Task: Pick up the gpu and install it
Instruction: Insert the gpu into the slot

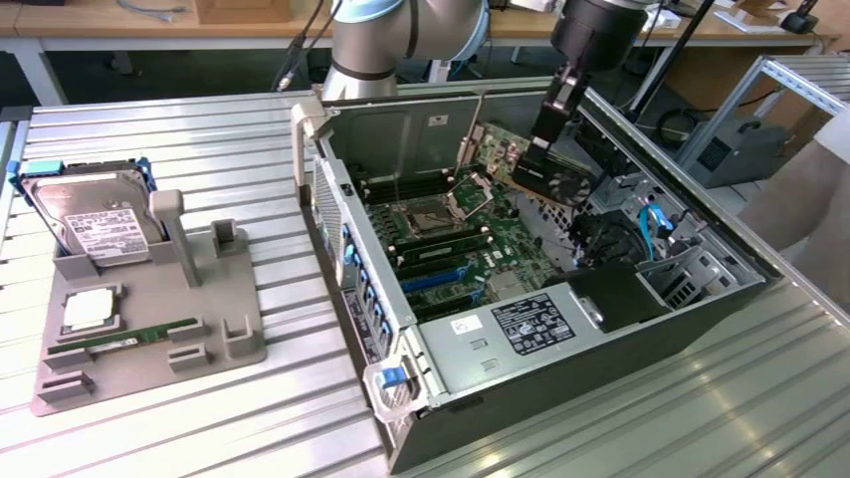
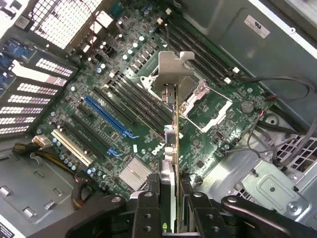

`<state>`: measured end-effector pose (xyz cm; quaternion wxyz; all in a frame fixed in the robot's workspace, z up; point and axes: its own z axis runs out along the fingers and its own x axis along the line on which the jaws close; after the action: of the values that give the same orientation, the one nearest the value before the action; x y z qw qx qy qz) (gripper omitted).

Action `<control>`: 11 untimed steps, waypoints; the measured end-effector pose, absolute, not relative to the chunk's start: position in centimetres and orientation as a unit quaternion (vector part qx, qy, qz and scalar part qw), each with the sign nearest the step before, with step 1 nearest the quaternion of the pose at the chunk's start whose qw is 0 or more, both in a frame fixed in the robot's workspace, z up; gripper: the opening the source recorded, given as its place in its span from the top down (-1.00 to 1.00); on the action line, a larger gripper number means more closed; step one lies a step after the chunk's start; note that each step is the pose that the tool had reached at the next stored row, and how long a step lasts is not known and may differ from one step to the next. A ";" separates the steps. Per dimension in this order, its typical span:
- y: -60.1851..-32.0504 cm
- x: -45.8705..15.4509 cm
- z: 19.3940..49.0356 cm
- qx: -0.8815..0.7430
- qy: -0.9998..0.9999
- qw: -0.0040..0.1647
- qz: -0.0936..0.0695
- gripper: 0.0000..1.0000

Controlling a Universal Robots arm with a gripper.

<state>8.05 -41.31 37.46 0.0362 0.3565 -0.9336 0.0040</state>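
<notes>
Slatted aluminium worktop [image 1: 199,129] carrying everything. Open PC tower case [image 1: 398,129] lying on its side, open face up, over the half of the worktop on the exterior view's right. UR arm [image 1: 398,40] reaching in from the far edge, above the case. Motherboard [image 1: 452,239] flat on the case floor, with CPU socket [image 2: 208,99], long blue expansion slot [image 2: 111,116] and finned heatsink [image 2: 134,173] exposed.

Grey parts holder [image 1: 146,329] near the worktop edge on the exterior view's left, well apart from the case. Silver hard drive [image 1: 100,224] with a white label standing tilted at the holder's far end. Green memory stick [image 1: 126,339] lying flat in a groove near its front.

GPU [image 1: 531,169] off the holder and inside the open case, hanging tilted above the motherboard beside the CPU socket, not in any slot. Seen edge-on from the wrist, silver end bracket [image 2: 173,67] pointing away from the camera.

Gripper [image 2: 176,198] clamped on the GPU, one finger [image 2: 146,208] against each face of the card's upper end.
</notes>
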 end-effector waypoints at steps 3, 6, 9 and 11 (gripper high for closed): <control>-41.3 8.1 37.5 0.376 -0.926 0.036 0.006 0.47; -41.3 8.0 37.5 0.403 -0.915 0.037 0.008 0.47; -41.3 8.0 37.4 0.433 -0.901 0.037 0.010 0.47; -41.3 8.0 37.4 0.448 -0.893 0.037 0.011 0.47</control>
<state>8.05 -41.31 37.43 0.0369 0.4478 -0.8933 0.0111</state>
